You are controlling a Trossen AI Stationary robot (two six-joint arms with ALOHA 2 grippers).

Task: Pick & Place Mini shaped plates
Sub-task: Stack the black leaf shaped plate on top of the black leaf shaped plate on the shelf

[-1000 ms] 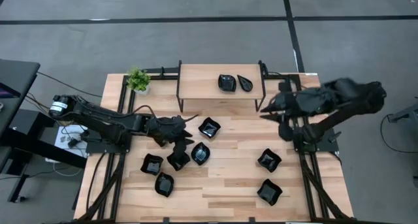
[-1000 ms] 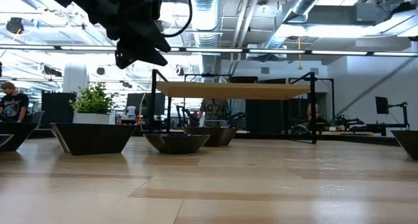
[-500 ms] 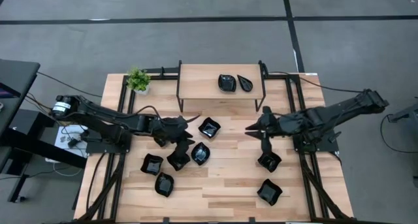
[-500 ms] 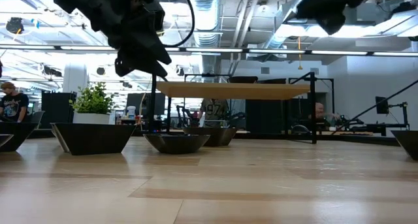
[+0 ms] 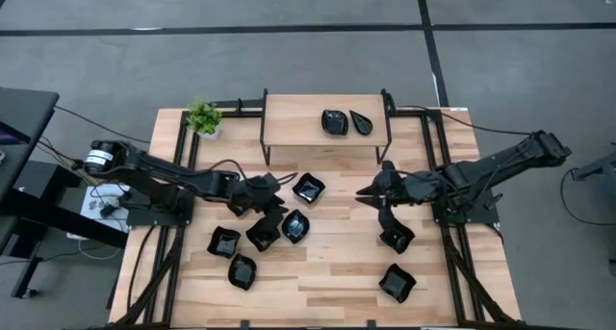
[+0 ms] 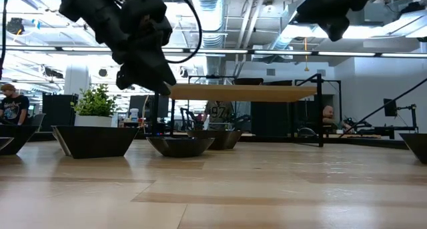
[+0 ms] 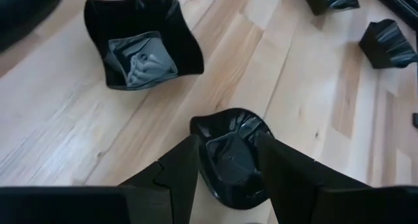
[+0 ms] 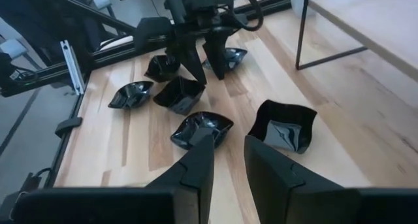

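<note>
Several glossy black mini shaped plates lie on the wooden table, resting on their bases. My left gripper point(image 5: 279, 200) point(image 6: 150, 79) hangs open above a roundish plate point(image 7: 228, 160) point(image 5: 295, 226). In the left wrist view its fingers frame that plate on either side, clear of it. A squarish wavy-rimmed plate point(image 7: 144, 51) point(image 5: 308, 188) lies just beyond. My right gripper point(image 5: 362, 193) point(image 8: 228, 145) hovers over the table's middle right, narrowly open with nothing between its fingers. Two more plates point(image 5: 335, 121) point(image 5: 362, 121) sit on the raised shelf.
A low wooden shelf on a black frame point(image 5: 298, 118) stands at the far middle. A small green potted plant point(image 5: 203, 117) is at the far left. More plates lie at the near left point(image 5: 242, 271) and near right point(image 5: 396, 237) point(image 5: 397, 283). Bare wood shows in the near middle.
My right arm has swung down from high above the table's right edge. Its gripper now points toward the table's middle, over the plates at the right. My left gripper has sunk a little toward the roundish plate. No plate has moved.
</note>
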